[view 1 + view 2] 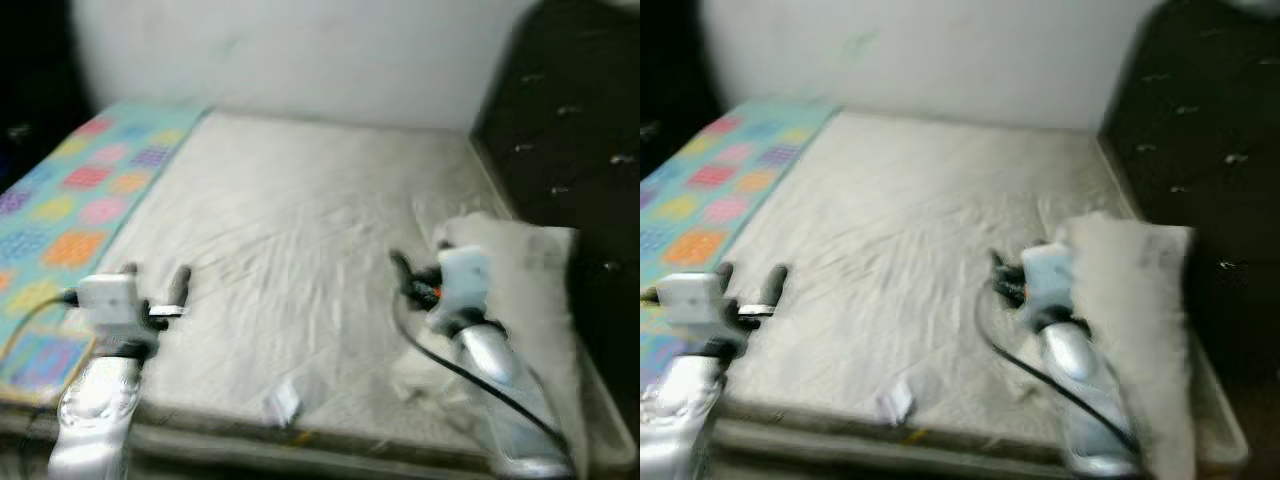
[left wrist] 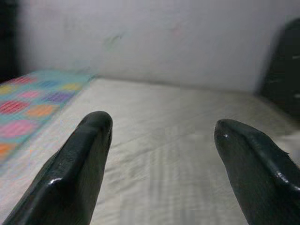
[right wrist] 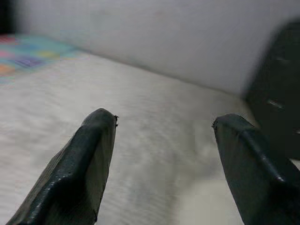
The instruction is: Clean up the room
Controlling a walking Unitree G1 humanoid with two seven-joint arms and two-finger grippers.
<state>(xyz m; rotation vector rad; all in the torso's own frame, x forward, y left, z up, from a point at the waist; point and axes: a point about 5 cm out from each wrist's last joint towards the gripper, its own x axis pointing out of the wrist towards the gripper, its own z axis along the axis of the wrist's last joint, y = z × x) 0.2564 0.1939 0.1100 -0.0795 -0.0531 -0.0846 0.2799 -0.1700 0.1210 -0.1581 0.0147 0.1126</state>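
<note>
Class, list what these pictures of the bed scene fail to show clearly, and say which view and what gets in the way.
1. Small white scrap near the mattress's front edge: head views, motion blur, so what it is can't be told.
2. Pale cloth on the robot's right: head views, blurred and partly behind the right arm.
3. Colourful quilt: cut off by the left edge.
4. Dark headboard: too dim for detail.
</note>
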